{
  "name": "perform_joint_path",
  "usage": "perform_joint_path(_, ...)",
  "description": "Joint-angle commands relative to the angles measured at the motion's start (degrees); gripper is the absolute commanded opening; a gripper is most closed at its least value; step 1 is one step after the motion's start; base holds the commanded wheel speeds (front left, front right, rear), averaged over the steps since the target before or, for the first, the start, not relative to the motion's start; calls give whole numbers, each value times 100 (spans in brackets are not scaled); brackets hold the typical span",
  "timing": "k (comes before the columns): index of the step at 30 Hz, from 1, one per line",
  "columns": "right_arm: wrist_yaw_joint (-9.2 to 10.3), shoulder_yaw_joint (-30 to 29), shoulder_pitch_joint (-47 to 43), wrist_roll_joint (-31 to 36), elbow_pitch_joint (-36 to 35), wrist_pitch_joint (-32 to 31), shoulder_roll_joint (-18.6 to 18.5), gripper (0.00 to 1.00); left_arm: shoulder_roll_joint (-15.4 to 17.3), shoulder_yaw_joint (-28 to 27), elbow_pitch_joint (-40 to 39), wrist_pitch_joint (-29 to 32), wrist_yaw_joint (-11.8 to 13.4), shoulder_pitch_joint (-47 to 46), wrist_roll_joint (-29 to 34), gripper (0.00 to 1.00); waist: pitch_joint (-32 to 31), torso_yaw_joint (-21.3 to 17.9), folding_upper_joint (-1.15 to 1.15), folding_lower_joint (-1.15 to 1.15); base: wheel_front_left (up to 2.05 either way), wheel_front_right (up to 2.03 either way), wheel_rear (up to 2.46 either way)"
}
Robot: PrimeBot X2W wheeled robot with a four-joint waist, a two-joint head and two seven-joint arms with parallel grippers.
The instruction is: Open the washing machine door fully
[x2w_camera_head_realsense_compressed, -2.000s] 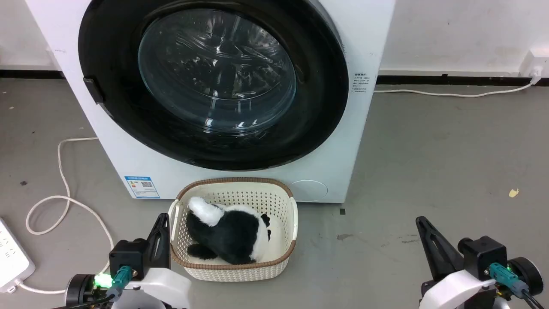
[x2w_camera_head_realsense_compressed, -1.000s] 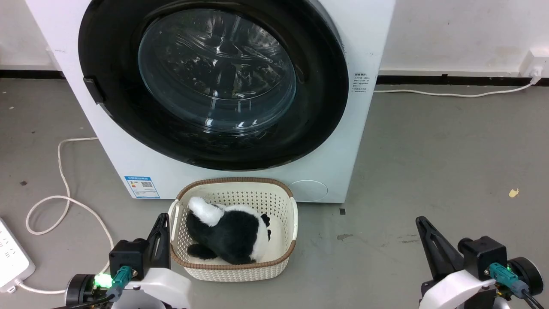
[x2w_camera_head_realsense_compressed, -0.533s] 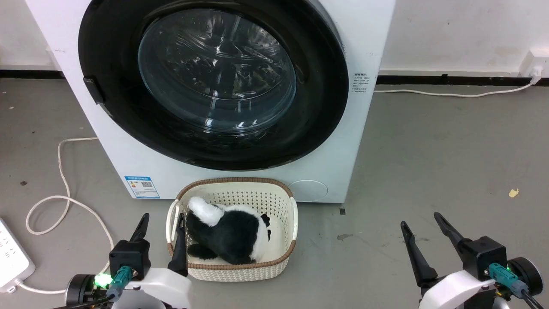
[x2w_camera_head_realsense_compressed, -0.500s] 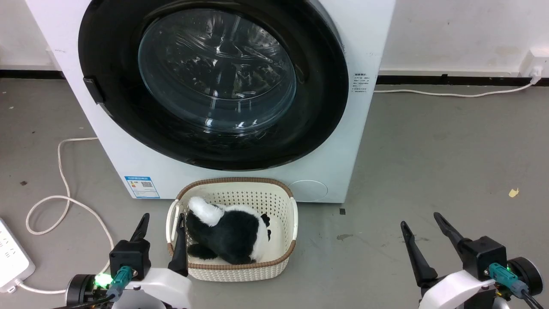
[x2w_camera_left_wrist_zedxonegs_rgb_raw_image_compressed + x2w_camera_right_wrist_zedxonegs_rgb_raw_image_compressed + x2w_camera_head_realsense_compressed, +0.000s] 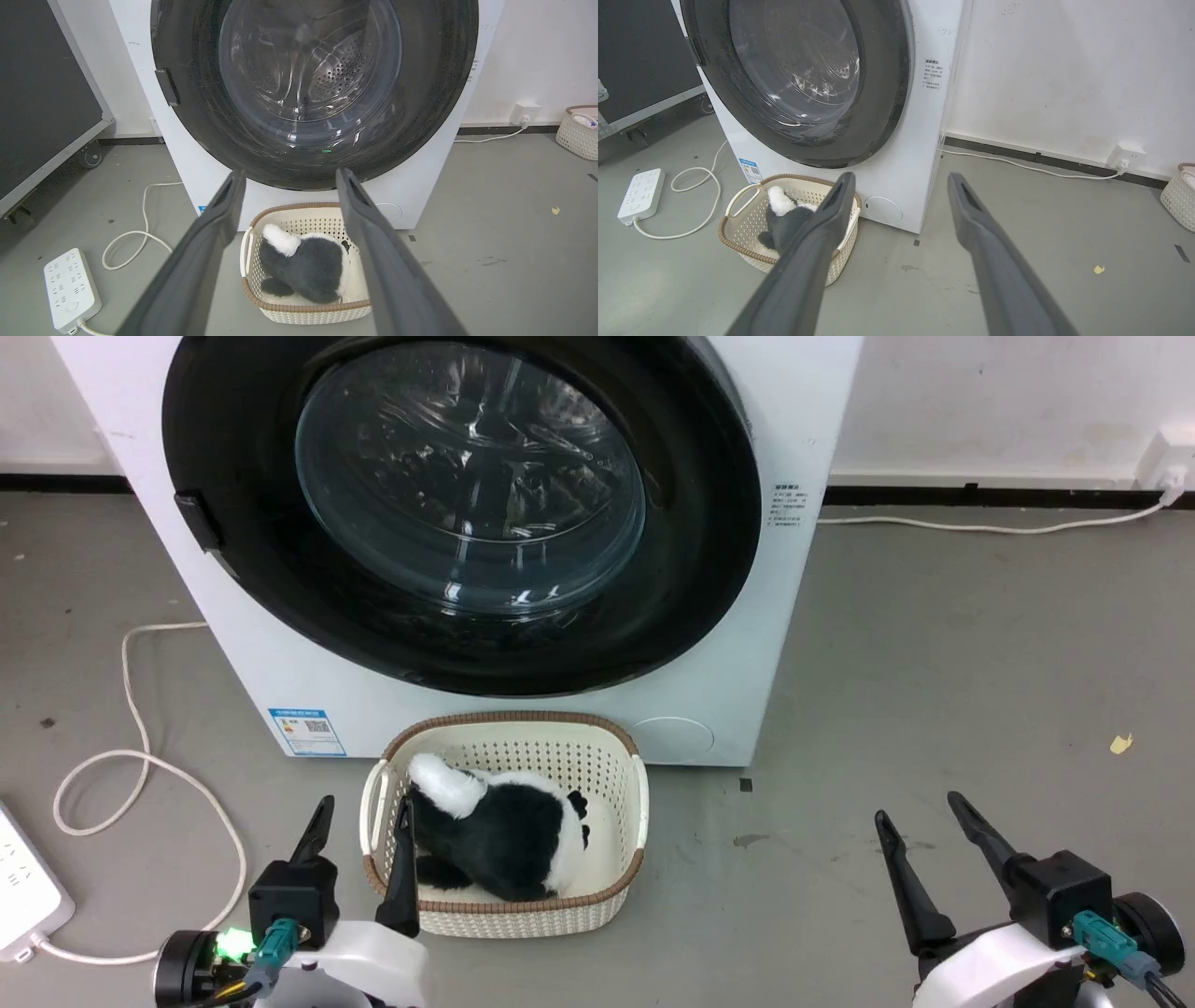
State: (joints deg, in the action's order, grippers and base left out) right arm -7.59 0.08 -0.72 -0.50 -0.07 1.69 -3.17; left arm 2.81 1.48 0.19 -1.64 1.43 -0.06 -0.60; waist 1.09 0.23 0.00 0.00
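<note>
washing machine door (image 5: 467, 509) shut, top cut off
blue sticker (image 5: 306, 732), side label (image 5: 787, 505) unreadable; left claw (image 5: 365, 801), right claw (image 5: 917, 805) spread, empty

I count one washing machine (image 5: 738, 700), with one washing machine door (image 5: 464, 513) and one blue sticker (image 5: 306, 732) on it. My claws come to two: left claw (image 5: 366, 803) and right claw (image 5: 917, 805). There are two baskets, the cream basket (image 5: 509, 717) and a far basket (image 5: 577, 133). I see one plush toy (image 5: 504, 840), one power strip (image 5: 70, 289), one wall socket (image 5: 525, 112) and one black panel (image 5: 42, 93). There are two white cables, the looped cable (image 5: 131, 681) and the wall cable (image 5: 980, 527).
</note>
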Motion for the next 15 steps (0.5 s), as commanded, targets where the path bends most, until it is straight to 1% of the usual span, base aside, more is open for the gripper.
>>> perform_joint_path(1, 1, -16, 24, -15, -38, 61, -9, 100, 17, 40, -22, -59, 37, -31, 45, 100, 25, 13, 0, 0, 0, 0, 0)
perform_joint_path(12, 2, -9, 293, -195, -49, 181, -289, 100, 23, 225, -51, -191, 158, -169, 49, 100, 260, 153, 0, 0, 0, 0, 0)
perform_joint_path(13, 2, -6, 332, -229, -47, 185, -320, 85, 24, 243, -55, -203, 170, -182, 49, 100, 282, 168, 0, 0, 0, 0, 0)
perform_joint_path(14, 3, 5, 453, -340, -52, 182, -414, 0, 25, 300, -68, -238, 207, -219, 48, 100, 349, 214, 0, 0, 0, 0, 0)
perform_joint_path(15, 3, 2, 493, -390, -58, 178, -438, 0, 25, 317, -70, -250, 221, -230, 46, 100, 372, 229, 0, 0, 0, 0, 0)
